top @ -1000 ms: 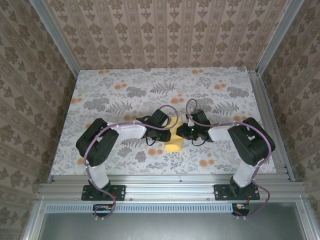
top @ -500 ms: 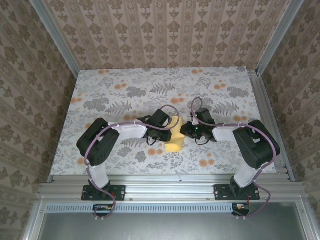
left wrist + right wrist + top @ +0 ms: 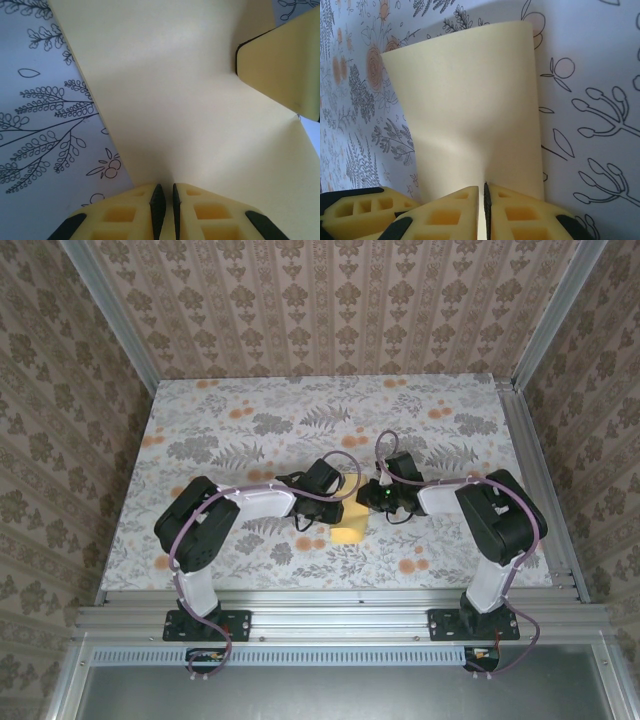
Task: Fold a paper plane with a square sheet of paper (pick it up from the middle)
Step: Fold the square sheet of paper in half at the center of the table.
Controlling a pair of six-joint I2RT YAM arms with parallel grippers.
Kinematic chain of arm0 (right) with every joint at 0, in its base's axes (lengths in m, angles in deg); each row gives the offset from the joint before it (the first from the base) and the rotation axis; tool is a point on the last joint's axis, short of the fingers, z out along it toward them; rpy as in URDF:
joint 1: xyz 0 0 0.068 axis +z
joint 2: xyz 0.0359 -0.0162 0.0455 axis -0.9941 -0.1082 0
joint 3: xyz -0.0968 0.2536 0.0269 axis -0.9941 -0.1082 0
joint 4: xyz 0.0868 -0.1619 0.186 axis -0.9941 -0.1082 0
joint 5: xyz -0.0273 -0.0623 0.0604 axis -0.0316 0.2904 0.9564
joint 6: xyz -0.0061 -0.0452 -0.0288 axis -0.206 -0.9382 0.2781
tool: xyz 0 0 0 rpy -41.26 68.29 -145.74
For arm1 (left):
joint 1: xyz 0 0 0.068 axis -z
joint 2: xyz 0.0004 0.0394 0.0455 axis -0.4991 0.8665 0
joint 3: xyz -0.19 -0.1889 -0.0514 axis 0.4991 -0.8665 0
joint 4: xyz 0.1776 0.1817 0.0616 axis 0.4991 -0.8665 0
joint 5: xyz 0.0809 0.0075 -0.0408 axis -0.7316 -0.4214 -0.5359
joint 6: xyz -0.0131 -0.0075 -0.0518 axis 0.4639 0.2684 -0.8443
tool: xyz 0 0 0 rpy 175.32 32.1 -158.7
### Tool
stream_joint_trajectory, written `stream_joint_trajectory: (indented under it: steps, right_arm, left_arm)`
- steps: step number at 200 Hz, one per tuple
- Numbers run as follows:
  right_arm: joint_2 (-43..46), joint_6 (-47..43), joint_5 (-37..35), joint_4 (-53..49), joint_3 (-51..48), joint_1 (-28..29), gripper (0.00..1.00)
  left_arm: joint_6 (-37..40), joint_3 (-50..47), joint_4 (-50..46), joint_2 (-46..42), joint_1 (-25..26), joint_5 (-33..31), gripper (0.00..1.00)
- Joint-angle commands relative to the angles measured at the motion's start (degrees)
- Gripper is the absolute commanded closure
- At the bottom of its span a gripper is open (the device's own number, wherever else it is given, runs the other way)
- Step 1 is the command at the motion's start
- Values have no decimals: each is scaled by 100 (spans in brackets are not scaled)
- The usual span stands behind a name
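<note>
The square sheet of paper (image 3: pixel 347 532) is mustard yellow and lies between the two wrists near the middle of the table. It is a bowed, pinched sheet and has no paper plane shape. My left gripper (image 3: pixel 338 508) is shut on one edge of the paper (image 3: pixel 175 100), its jaws nipping it at the bottom of the left wrist view (image 3: pixel 165 202). My right gripper (image 3: pixel 364 504) is shut on the opposite side of the paper (image 3: pixel 470 100), with its pads pressed together on it (image 3: pixel 482 205). The right gripper's finger (image 3: pixel 280 65) shows beyond the sheet.
The table (image 3: pixel 230 430) wears a floral cloth with grey ferns and small orange flowers. Patterned walls close in three sides, and an aluminium rail (image 3: pixel 340 618) runs along the near edge by the arm bases. Open cloth lies to the rear and both sides.
The right wrist swung a little right and came back left toward the left wrist. About as much of the yellow sheet shows below the grippers as before. Both grips stay shut.
</note>
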Motion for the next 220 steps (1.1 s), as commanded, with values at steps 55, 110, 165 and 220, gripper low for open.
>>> stream_joint_trajectory:
  steps: [55, 110, 165, 220]
  right_arm:
    - [178, -520, -468, -608, -54, -451, 84]
    - [458, -293, -166, -500, 187, -104, 84]
    - [-73, -320, -278, -454, 528, -28, 84]
    - [-380, -547, -546, -675, 699, -168, 85]
  left_arm:
    - [182, -317, -1101, 500, 1, -416, 81]
    - [189, -203, -1152, 514, 0, -377, 81]
    - [231, -181, -1205, 527, 2, -378, 81]
    - [249, -236, -1249, 475, 11, -403, 82]
